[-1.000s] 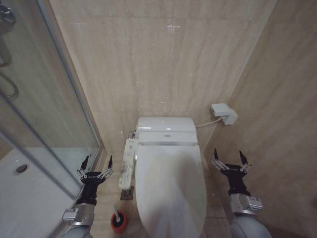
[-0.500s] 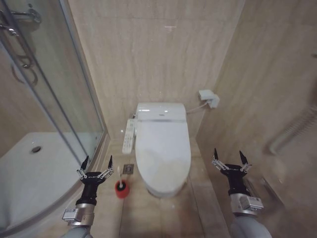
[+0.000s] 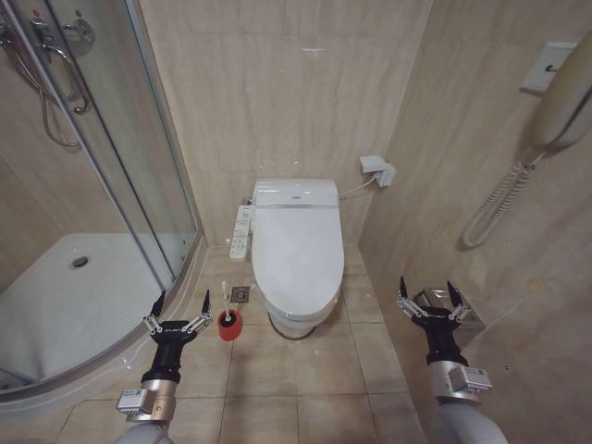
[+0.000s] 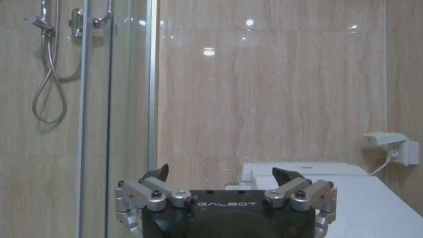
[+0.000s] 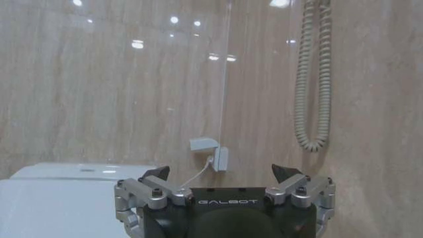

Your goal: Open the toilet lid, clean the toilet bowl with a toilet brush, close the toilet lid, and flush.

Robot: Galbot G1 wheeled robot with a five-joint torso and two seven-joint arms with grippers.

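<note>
- The toilet lid (image 3: pixel 297 252) lies shut, flat over the bowl, in my head view; the toilet stands against the back wall, straight ahead of me, between the glass shower enclosure (image 3: pixel 111 157) on my left and the tiled side wall on my right.
- In that view, the toilet brush (image 3: pixel 225 317) stands upright in its red cup holder (image 3: pixel 228 326) on the floor, just beside the toilet's base on my left, below the side button panel (image 3: pixel 241 231).
- My left gripper (image 3: pixel 181 306) hangs low near the red cup, touching nothing, its 2 fingers spread apart. My right gripper (image 3: pixel 432 295) hangs well off to the toilet's right, near the side wall, fingers likewise spread and empty.
- My left wrist view adds the shower hose (image 4: pixel 48 74) behind the glass and the lid's (image 4: pixel 357 198) top seen edge-on past my parted fingertips (image 4: pixel 157 173).
- My right wrist view adds the coiled phone cord (image 5: pixel 310 79) on the side wall, the wall socket (image 5: pixel 211 151), and a corner of the lid (image 5: pixel 59 198) beside my gripper (image 5: pixel 222 174).
</note>
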